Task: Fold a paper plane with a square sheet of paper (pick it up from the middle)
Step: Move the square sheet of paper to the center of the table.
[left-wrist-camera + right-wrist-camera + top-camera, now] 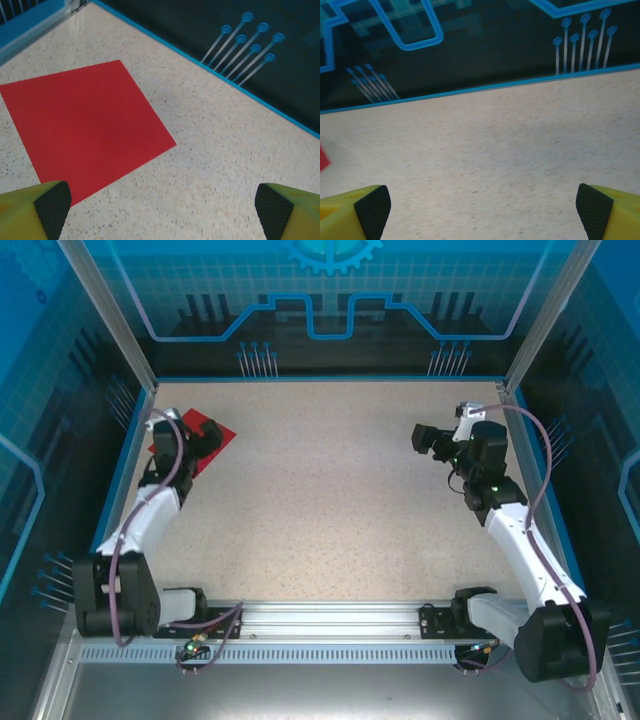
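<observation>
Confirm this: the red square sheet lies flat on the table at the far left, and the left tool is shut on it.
One part is wrong. The red square sheet does lie flat on the table at the far left, but the left tool is open, gripping nothing, as the left wrist view shows.

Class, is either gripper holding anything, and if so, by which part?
Nothing is held. The left gripper is open, the square sheet of paper lying flat, ungripped; the right gripper is open too.
</observation>
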`<state>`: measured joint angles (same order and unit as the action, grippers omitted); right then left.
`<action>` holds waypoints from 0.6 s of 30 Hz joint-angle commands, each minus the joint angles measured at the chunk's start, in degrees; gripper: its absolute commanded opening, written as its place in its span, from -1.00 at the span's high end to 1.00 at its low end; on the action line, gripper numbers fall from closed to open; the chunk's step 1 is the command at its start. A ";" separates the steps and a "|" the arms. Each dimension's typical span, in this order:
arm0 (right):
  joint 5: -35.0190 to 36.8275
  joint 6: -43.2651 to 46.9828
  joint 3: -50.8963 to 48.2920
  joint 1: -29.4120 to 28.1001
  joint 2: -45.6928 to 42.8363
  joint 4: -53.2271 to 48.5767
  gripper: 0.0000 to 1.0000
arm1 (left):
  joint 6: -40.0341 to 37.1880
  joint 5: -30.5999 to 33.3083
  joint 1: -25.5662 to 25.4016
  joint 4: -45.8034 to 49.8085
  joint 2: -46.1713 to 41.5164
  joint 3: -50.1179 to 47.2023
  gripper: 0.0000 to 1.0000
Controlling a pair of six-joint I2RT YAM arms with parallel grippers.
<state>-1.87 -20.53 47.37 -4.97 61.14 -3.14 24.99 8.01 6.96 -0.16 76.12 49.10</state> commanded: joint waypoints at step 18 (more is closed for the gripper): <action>-20.85 -5.04 -0.60 -8.59 11.80 -12.63 -0.99 | 12.97 -13.94 3.52 25.79 40.45 36.54 -0.97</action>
<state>-22.79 -25.91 47.35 -13.10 73.95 -14.26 34.50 -3.18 9.21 21.30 114.52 84.53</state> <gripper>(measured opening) 0.994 0.986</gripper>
